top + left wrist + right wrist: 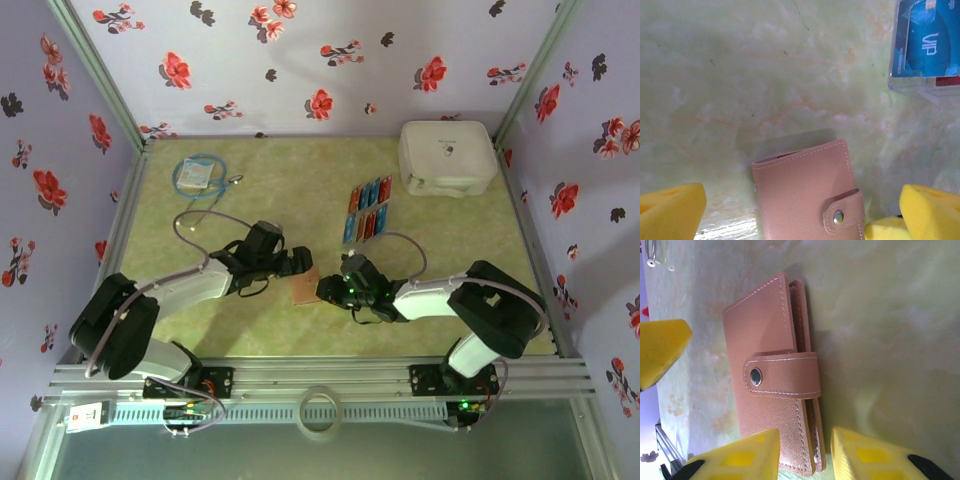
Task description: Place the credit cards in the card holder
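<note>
Card holder (pixel 771 325) lay snapped shut on the surface (pixel 460 230), short of the credit cards (pixel 368 210). We saw our left tool (pixel 800 212) gaping wide and empty above it. Our right tool (pixel 806 437) straddled its end, partly open. We could not tell whether it gripped.

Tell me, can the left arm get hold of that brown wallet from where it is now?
Probably yes: the left gripper is open, with the closed wallet lying between its fingers. The right gripper straddles one edge of it and might crowd the grab.

card holder (pixel 304 287): pinkish-brown, snapped shut, flat | credit cards (pixel 367 211): red/blue rows, well apart
</note>
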Controlling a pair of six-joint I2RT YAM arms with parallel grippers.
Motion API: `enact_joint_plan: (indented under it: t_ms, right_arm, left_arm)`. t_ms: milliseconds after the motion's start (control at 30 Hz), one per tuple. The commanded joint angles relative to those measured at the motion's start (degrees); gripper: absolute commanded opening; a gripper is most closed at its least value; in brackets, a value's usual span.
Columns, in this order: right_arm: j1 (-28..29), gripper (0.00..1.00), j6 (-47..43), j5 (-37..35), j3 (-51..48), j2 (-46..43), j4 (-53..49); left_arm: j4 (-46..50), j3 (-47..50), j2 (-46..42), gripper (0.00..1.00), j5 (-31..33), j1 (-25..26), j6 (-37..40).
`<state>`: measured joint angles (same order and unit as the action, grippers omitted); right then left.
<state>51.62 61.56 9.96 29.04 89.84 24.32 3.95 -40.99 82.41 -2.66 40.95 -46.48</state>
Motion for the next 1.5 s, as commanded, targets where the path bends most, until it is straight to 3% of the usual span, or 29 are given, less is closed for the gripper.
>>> enact_joint_plan:
  t_ms: [0,567,833,933,1100,1300,1467]
  right_arm:
    - [-0.4,0.3,0.7,0.7,-0.1,1.2,3.0]
    - [-0.3,0.22,4.2,3.7,-0.3,6.5,12.7]
    - [-0.7,0.07,6.2,4.5,-1.3,8.0,17.6]
    - [-1.7,0.0,4.9,4.8,-1.2,5.0,14.6]
    - [-3.7,0.0,0.1,5.1,1.0,-3.3,3.6]
    - [-5.6,0.0,-6.4,5.0,7.2,-13.0,-11.0]
    - [-6.5,0.0,-6.4,6.4,11.2,-16.7,-12.9]
  left_arm:
    - [-2.2,-0.8,1.5,1.0,-0.8,1.2,-1.5]
    - [-9.4,1.5,6.5,1.0,0.8,6.4,-6.4]
    - [-7.9,1.3,4.7,1.0,2.6,6.6,-5.6]
    - [-3.4,-0.7,2.2,1.0,2.9,4.1,-3.1]
    - [3.0,-3.0,-3.5,1.0,2.4,-3.6,0.8]
    - [5.4,-4.5,-7.9,1.0,-4.2,-12.1,2.3]
    - [2.1,-5.5,-9.3,1.0,-10.7,-14.4,-0.2]
